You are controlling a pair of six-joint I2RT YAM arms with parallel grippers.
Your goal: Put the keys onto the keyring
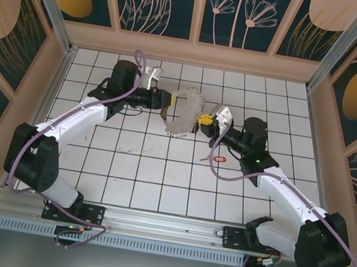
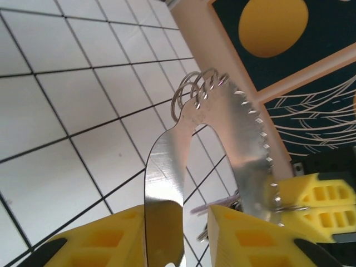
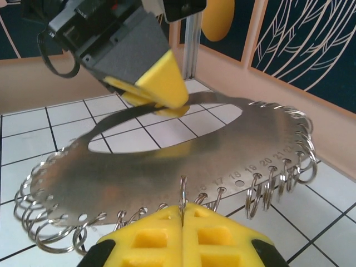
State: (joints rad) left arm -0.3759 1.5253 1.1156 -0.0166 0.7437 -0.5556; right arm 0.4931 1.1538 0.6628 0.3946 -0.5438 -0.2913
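Overhead, the keyring [image 1: 177, 131] hung between left gripper [image 1: 166, 109] and right gripper [image 1: 203, 120], steadied for threading; a red key [image 1: 221, 160] lay nearby. Left wrist: jaws stood slightly parted astride its band. Right wrist: fingers [image 3: 150, 239] pinched shut on its rim.

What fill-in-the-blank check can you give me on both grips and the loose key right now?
1. The right gripper is ____ on the keyring's ringed edge.
2. The left gripper straddles the keyring's smooth band with its jaws ____.
3. The loose key lying on the tiles has a ____ tag.
Missing words: shut; open; red.
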